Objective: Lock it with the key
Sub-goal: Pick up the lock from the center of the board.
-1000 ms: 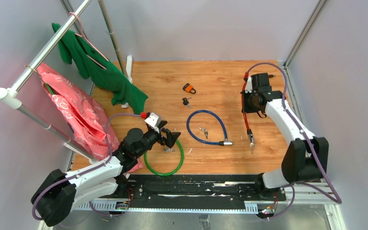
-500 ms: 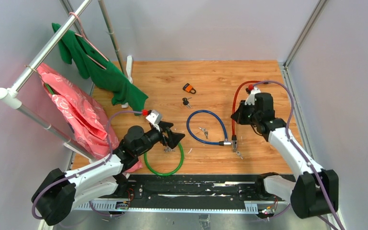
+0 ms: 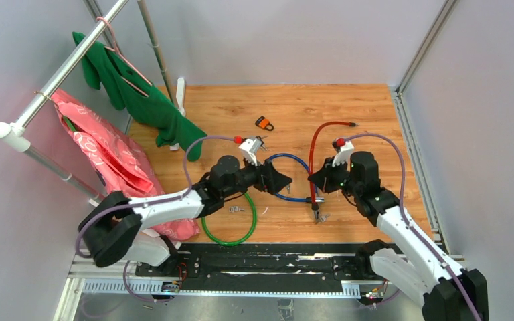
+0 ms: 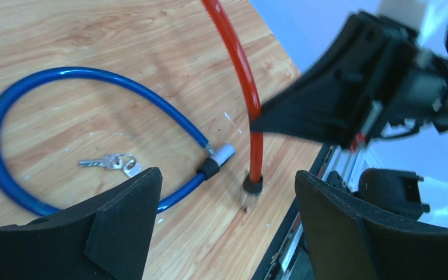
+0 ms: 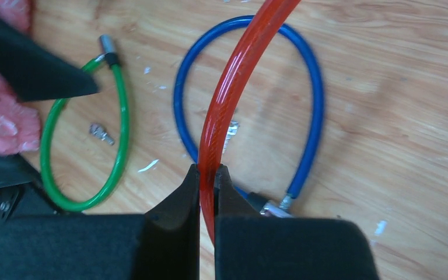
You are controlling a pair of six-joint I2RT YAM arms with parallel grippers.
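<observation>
Your R end effector (image 5: 208, 175) is clamped on the red cable (image 5: 233, 87). L end effector (image 4: 227, 184) gapes wide, nothing in it; blue cable (image 4: 140, 96) w/ keys (image 4: 112, 163) just ahead.

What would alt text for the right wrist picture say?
The right tool pinches a red cable, which runs up the middle of the frame. On the wooden table behind lie a blue cable loop with keys inside it and, to the left, a green cable.
</observation>
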